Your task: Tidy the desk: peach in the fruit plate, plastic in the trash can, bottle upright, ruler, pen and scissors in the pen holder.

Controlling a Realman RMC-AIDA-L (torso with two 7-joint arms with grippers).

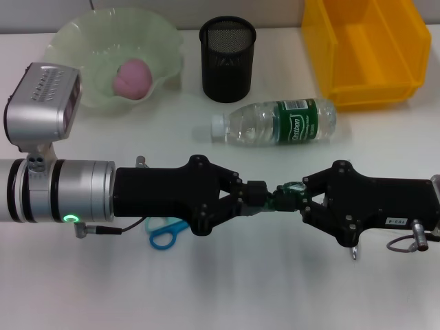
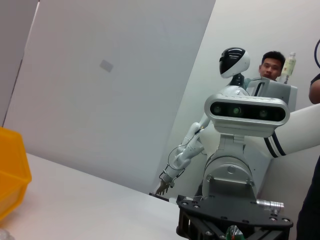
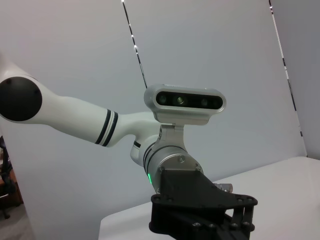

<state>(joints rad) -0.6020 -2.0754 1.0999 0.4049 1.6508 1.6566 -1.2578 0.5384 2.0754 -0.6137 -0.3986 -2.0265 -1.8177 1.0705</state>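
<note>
Both grippers' fingers, left (image 1: 265,199) and right (image 1: 289,194), pinch 1 small green object (image 1: 280,201); bottle (image 1: 275,122) label readable.

peach (image 1: 133,77) in fruit plate (image 1: 82,41) (far left); pen holder (image 1: 227,58) right

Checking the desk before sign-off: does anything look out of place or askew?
Yes. The bottle lies on its side before the pen holder, and the scissors sit on the desk under the left gripper. The peach is in the fruit plate.

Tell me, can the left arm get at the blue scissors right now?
Probably not: the left gripper meets the right gripper fingertip to fingertip around a small green object, and the blue scissors lie under its body.
</note>
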